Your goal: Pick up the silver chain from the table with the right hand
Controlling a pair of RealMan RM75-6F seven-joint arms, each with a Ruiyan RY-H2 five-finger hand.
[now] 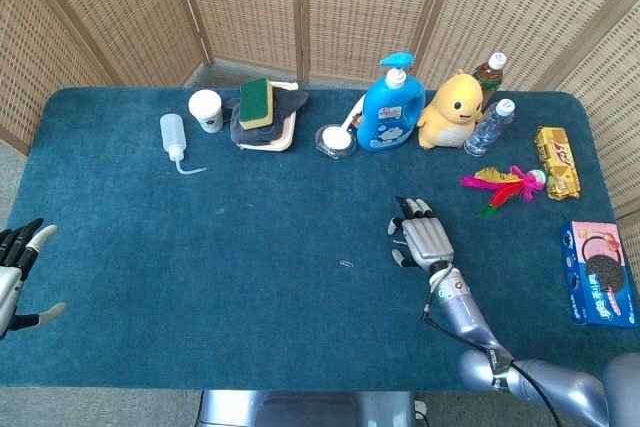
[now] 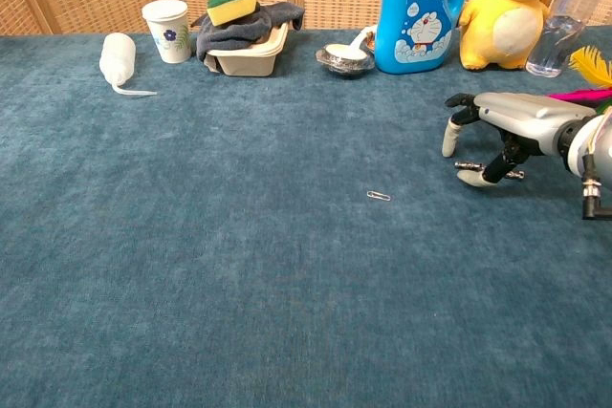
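My right hand (image 2: 507,131) hovers palm down just above the blue cloth at mid right, also seen as the right hand (image 1: 424,238) in the head view. Its fingers arch down toward the table, with the thumb and forefinger tips apart. Under the palm, a short stretch of the silver chain (image 2: 516,175) lies on the cloth beside one curled finger; the rest of it is hidden by the hand. I can see a bit of the chain in the head view. My left hand (image 1: 14,272) sits at the table's left edge, fingers spread and holding nothing.
A tiny silver clip (image 2: 379,196) lies left of the right hand. Along the back stand a squeeze bottle (image 1: 173,135), paper cup (image 1: 206,110), tray with sponge (image 1: 262,117), blue detergent bottle (image 1: 388,107) and yellow toy (image 1: 450,110). Feathers (image 1: 500,185) and snack packs (image 1: 598,272) lie right.
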